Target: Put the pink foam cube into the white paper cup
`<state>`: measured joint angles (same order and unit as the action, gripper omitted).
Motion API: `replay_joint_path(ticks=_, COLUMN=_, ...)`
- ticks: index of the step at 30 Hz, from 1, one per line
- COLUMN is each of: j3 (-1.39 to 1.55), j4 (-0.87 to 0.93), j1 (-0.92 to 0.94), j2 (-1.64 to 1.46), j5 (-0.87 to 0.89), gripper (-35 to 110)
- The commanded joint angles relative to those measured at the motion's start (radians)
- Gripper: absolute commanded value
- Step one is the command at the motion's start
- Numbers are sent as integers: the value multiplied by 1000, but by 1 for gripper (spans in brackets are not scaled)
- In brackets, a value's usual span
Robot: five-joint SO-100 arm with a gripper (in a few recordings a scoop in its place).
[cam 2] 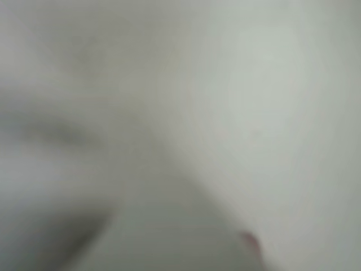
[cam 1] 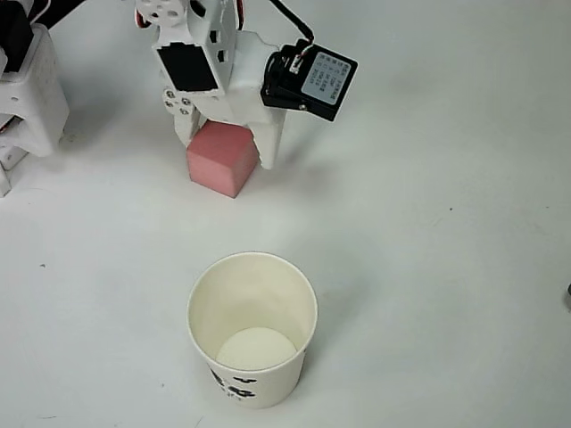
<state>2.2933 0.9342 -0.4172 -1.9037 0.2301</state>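
Note:
The pink foam cube [cam 1: 223, 160] sits at the upper left of the overhead view, on the white table. My white gripper [cam 1: 228, 141] comes down over it from above, with one finger against its left side and the other finger [cam 1: 271, 143] against its right side, and the jaws are closing on the cube. The white paper cup [cam 1: 252, 272] stands upright and empty below the cube, a short gap away, with black marks low on its wall. The wrist view is a pale blur with a small pink speck [cam 2: 251, 241] near the bottom edge.
The arm's white base [cam 1: 31, 94] stands at the left edge of the overhead view. A black servo with a label [cam 1: 312, 82] juts out to the right of the gripper. Bare white table [cam 1: 446, 250] stretches to the right of the cup.

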Motion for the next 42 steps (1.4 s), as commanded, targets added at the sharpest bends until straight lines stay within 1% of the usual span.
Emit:
replay_joint_path(ticks=1, j3=-67, j4=-21, j1=-14, j2=-9, j5=18, gripper=32)
replay_joint_path(ticks=4, j3=-64, j4=-21, j1=-14, j2=-11, j5=26, gripper=22)
replay_joint_path(ticks=6, j3=-64, j4=-21, j1=-15, j2=-14, j5=35, gripper=18)
replay_joint_path(ticks=14, j3=-69, j4=-17, j1=-20, j2=-37, j5=49, gripper=16)
replay_joint_path(ticks=17, j3=-138, j4=-14, j1=-12, j2=-71, j5=0, gripper=16)
replay_joint_path(ticks=21, j3=-296, j4=206, j1=31, j2=-72, j5=-54, gripper=16)
replay_joint_path(ticks=30, j3=-531, j4=476, j1=173, j2=-107, j5=-183, gripper=16)
replay_joint_path(ticks=39, j3=-712, j4=578, j1=321, j2=-101, j5=-325, gripper=16)
replay_joint_path(ticks=42, j3=-819, j4=627, j1=356, j2=-37, j5=-368, gripper=17)
